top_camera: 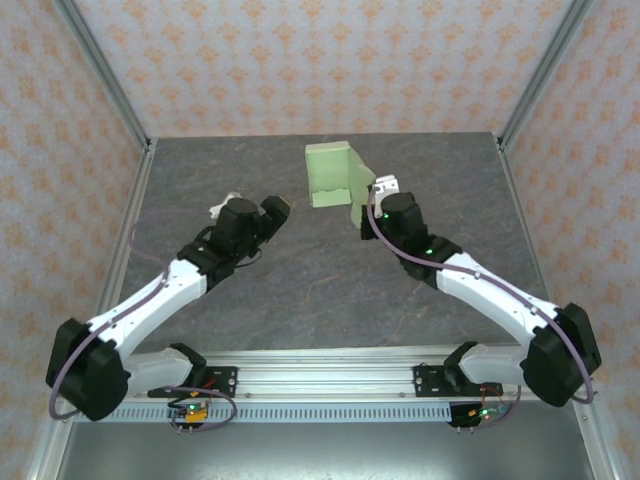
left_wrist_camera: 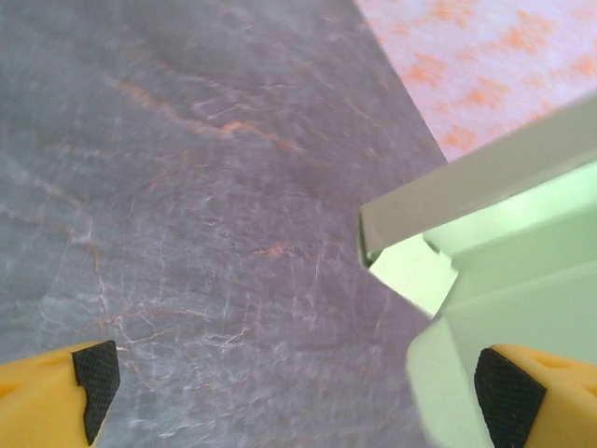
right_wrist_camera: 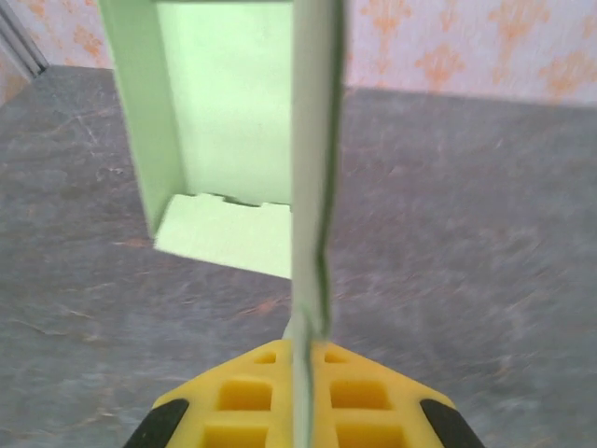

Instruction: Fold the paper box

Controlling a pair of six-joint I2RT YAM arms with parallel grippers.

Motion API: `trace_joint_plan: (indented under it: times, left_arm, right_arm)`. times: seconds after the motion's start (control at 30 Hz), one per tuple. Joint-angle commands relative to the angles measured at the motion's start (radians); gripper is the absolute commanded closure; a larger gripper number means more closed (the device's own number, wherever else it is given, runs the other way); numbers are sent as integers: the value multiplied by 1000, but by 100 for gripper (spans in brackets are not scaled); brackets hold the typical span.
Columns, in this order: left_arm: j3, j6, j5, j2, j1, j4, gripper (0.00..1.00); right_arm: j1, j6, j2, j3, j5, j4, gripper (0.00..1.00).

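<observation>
Grey stone-look table (top_camera: 320,290) under both arms, bases bolted at the near edge, pink patterned walls (top_camera: 300,60) at the back. Left gripper (top_camera: 272,212) sits left of centre with jaws spread wide and empty. In its wrist view the black pads (left_wrist_camera: 96,373) stand well apart, and the right-hand one is just beside the card's near corner (touching or not, cannot tell). Right gripper (top_camera: 373,203) is slightly farther in on the right, jaws pressed together on one upright side wall of the paper box (top_camera: 333,170). Its wrist view has the thin card edge running straight down into the slot between the yellow fingers (right_wrist_camera: 252,401). The box is half-formed (open tray shape, walls up, a notched flap (right_wrist_camera: 229,233) lying low at its near side). It is held up over the far middle of the table, just far-left of the right jaws. Key relation: the box lies right and a bit far of the open left jaws, near them but not between them. The held wall runs roughly near-to-far. The right arm is the nearer one, so the left arm would likely come in from the left to work the loose flap.
</observation>
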Motion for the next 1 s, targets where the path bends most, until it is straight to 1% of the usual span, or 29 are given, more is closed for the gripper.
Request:
trace_joint_plan:
  times: [0.0, 0.07, 0.13, 0.17, 0.27, 0.33, 0.43, 0.53, 0.67, 0.77, 0.87, 0.97]
  left_arm:
    - [94, 390, 115, -33, 54, -96, 0]
    - [149, 510, 253, -18, 112, -107, 0]
    - [206, 593, 353, 2, 160, -154, 0]
    - [237, 647, 418, 14, 180, -175, 0]
    - [305, 808, 565, 42, 190, -252, 0]
    - [307, 872, 631, 55, 189, -271, 0]
    - [250, 873, 650, 47, 183, -203, 0]
    - [182, 862, 674, 43, 169, -118, 0]
    - [159, 883, 703, 81, 132, -129, 0]
    - [139, 856, 727, 111, 113, -109, 0]
    - [138, 860, 687, 139, 99, -118, 0]
    - [159, 905, 597, 164, 84, -170, 0]
  right_arm:
    - [-71, -351, -30, 17, -140, -127, 100]
    - [-90, -479, -31, 36, -190, -189, 100]
    - [-97, -587, -30, 42, -208, -219, 100]
    - [-104, -660, -59, 44, -234, -242, 100]
    - [-113, -827, -71, 68, -279, -328, 100]
    - [-120, -902, -73, 94, -322, -385, 100]
    - [-121, -979, -77, 130, -390, -454, 100]
    - [-123, -1031, -77, 144, -419, -472, 100]
    - [-134, -1068, -71, 173, -459, -492, 100]
    - [-141, -1094, -64, 188, -482, -505, 100]
    - [-143, -1113, -44, 212, -501, -542, 100]
    - [-142, -1125, -14, 240, -538, -591, 99]
